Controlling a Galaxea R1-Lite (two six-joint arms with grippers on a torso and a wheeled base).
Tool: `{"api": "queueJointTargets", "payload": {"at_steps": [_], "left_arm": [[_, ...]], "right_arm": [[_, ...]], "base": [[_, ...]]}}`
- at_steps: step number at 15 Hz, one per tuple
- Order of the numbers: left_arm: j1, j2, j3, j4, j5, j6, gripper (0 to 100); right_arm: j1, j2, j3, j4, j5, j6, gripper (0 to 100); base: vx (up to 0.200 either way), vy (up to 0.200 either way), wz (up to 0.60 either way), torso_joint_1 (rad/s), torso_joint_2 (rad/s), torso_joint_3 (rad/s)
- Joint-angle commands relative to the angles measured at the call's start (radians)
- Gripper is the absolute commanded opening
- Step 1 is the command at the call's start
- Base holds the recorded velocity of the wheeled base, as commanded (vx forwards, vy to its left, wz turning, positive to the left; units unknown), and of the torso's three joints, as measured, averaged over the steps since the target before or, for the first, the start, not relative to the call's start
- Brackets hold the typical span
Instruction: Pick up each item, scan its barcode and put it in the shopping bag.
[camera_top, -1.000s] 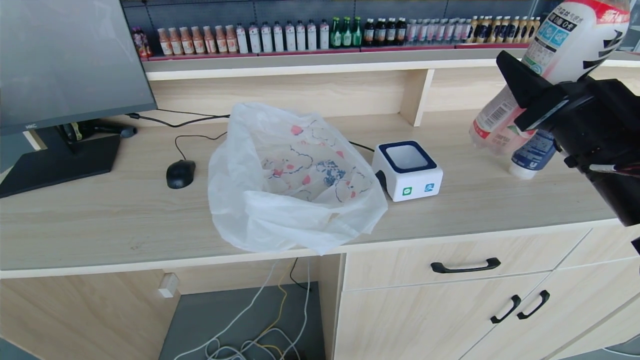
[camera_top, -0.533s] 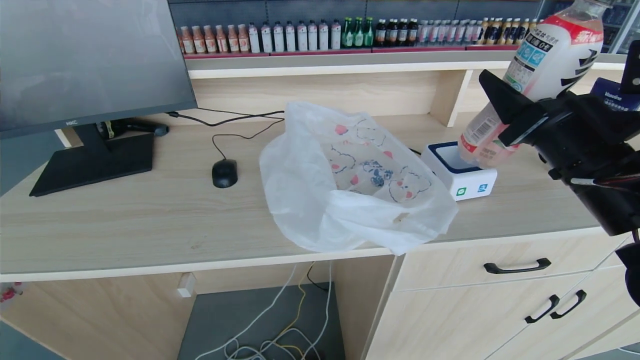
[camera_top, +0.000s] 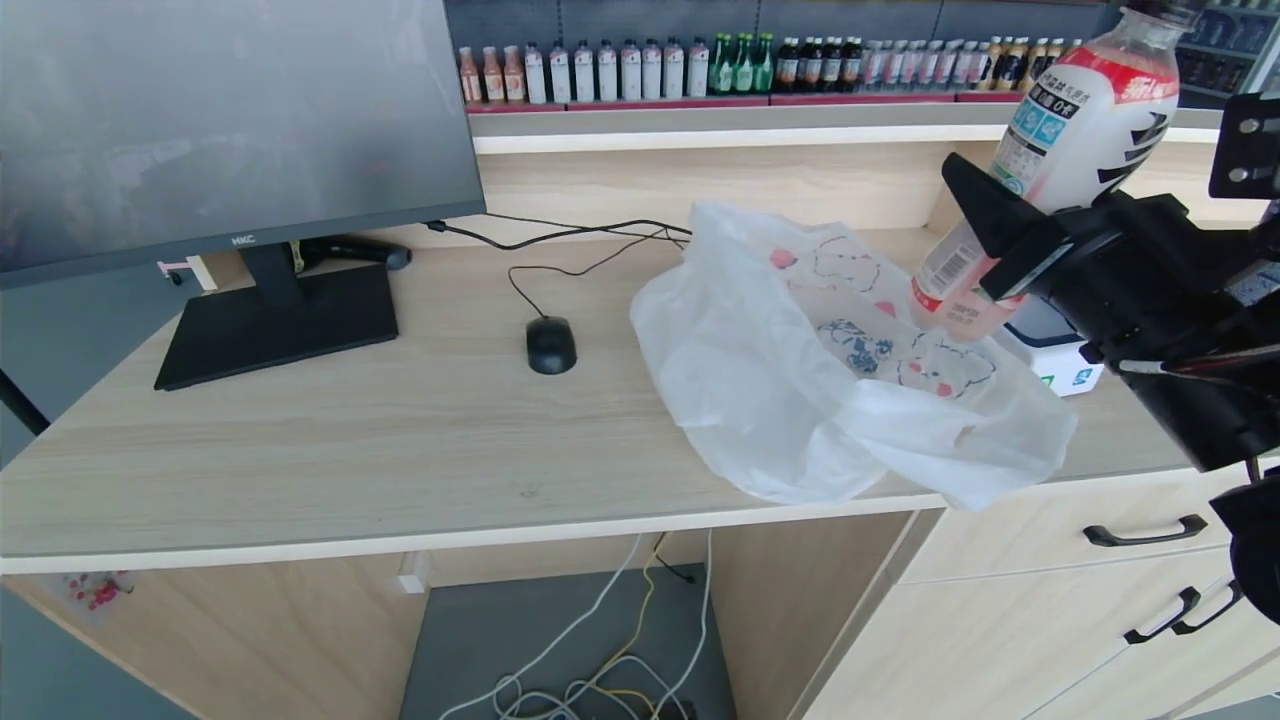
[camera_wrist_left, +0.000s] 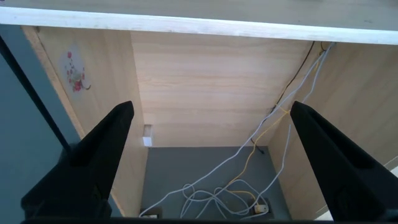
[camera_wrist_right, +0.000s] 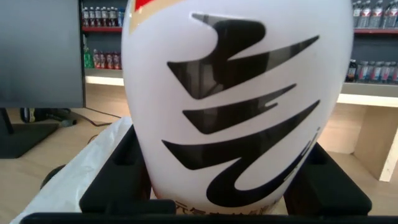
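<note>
A long pale-wood counter (camera_top: 400, 440) runs across the head view, with a shelf of drink bottles (camera_top: 760, 65) on the wall behind and a dark monitor (camera_top: 220, 120) on its stand at the left. The white shopping bag (camera_top: 800, 400), printed with red and blue figures, slumps open near the counter's front edge, right of a black mouse (camera_top: 551, 344). The camera has swung since a second ago, so everything sits further right in the picture. Measured against the counter's things, though, the bottle (camera_top: 1060, 130) has travelled from well right of the white scanner (camera_top: 1045, 345), across it, to the bag's right rim. Its pinkish base now hangs there; whether it touches the plastic I cannot tell. The right claw (camera_top: 1000, 215) is clamped on the bottle's lower half, a black finger on each side in the right wrist view, and holds it tilted with the cap end up and to the right. The left claw (camera_wrist_left: 211, 155) is in front of the counter's edge, fingers spread wide with nothing between them, and cables (camera_wrist_left: 236, 186) lie on the floor beyond. The scanner is mostly hidden behind the bottle and the claw, with just a lower corner showing. The bottle's cap end runs to the picture's top edge and is hard to make out.
</note>
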Motion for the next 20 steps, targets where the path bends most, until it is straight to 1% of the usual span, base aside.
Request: {"api": "queueJointTargets", "payload": {"at_steps": [1, 3, 5, 6, 11, 16, 20], "left_arm": [[0.002, 0.0, 0.0, 0.0, 0.0, -0.001, 100], [0.002, 0.0, 0.0, 0.0, 0.0, -0.001, 100], [0.002, 0.0, 0.0, 0.0, 0.0, -0.001, 100], [0.002, 0.0, 0.0, 0.0, 0.0, -0.001, 100], [0.002, 0.0, 0.0, 0.0, 0.0, -0.001, 100], [0.002, 0.0, 0.0, 0.0, 0.0, -0.001, 100], [0.002, 0.0, 0.0, 0.0, 0.0, -0.001, 100]], "right_arm": [[0.0, 0.015, -0.004, -0.005, 0.001, -0.001, 0], [0.006, 0.038, -0.025, -0.007, 0.003, -0.007, 0], [0.008, 0.086, -0.085, -0.007, 0.004, -0.016, 0], [0.023, 0.117, -0.123, -0.005, 0.009, -0.024, 0], [0.031, 0.213, -0.208, -0.002, 0.044, -0.062, 0], [0.028, 0.289, -0.228, -0.004, 0.046, -0.062, 0], [0.029, 0.298, -0.188, -0.002, 0.046, -0.062, 0]], "base": [[0.0, 0.0, 0.0, 0.0, 0.0, 0.0], [0.0, 0.0, 0.0, 0.0, 0.0, 0.0], [0.0, 0.0, 0.0, 0.0, 0.0, 0.0], [0.0, 0.0, 0.0, 0.0, 0.0, 0.0], [0.0, 0.0, 0.0, 0.0, 0.0, 0.0], [0.0, 0.0, 0.0, 0.0, 0.0, 0.0], [0.0, 0.0, 0.0, 0.0, 0.0, 0.0]]}}
